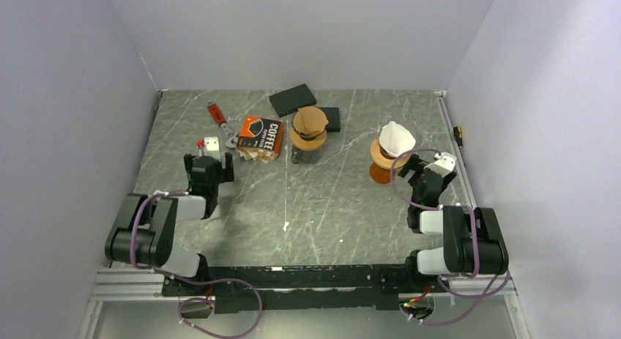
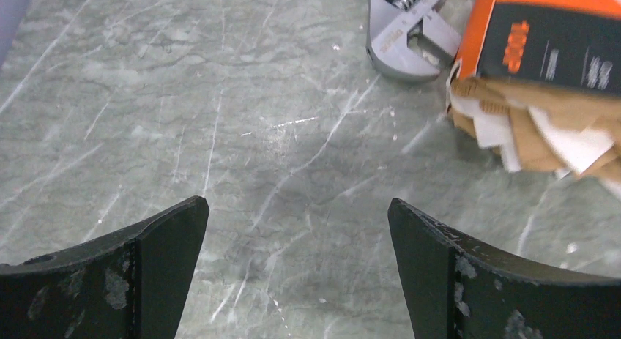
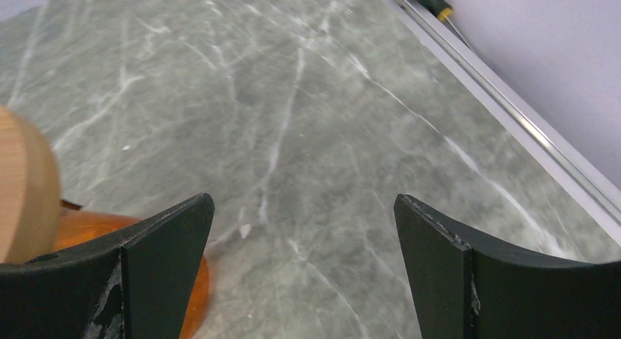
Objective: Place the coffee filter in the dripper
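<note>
Plainly legible in the overhead view is the word "COFFEE" on the orange-and-black filter box (image 1: 261, 132) at upper centre; the smaller print under it is too fine to read. In the left wrist view the same box (image 2: 545, 42) shows sideways characters that look like "100P", and the stamp on the adjustable wrench (image 2: 406, 39) beside it is too blurred to make out. Loose brown and white filters (image 2: 545, 138) spill from the box at the right edge. The left gripper (image 2: 296, 207) hangs over bare marble table (image 2: 220, 134), jaws wide apart and empty. At right centre of the overhead view, the white coffee filter (image 1: 398, 138) sits in the orange dripper (image 1: 378, 169). The right gripper (image 1: 423, 170) is just to the lower right of it, apart from it, jaws spread wide with nothing between them. Its wrist view shows the dripper's orange base (image 3: 84, 233) at lower left and a screwdriver (image 3: 428, 1) at the top edge.
</note>
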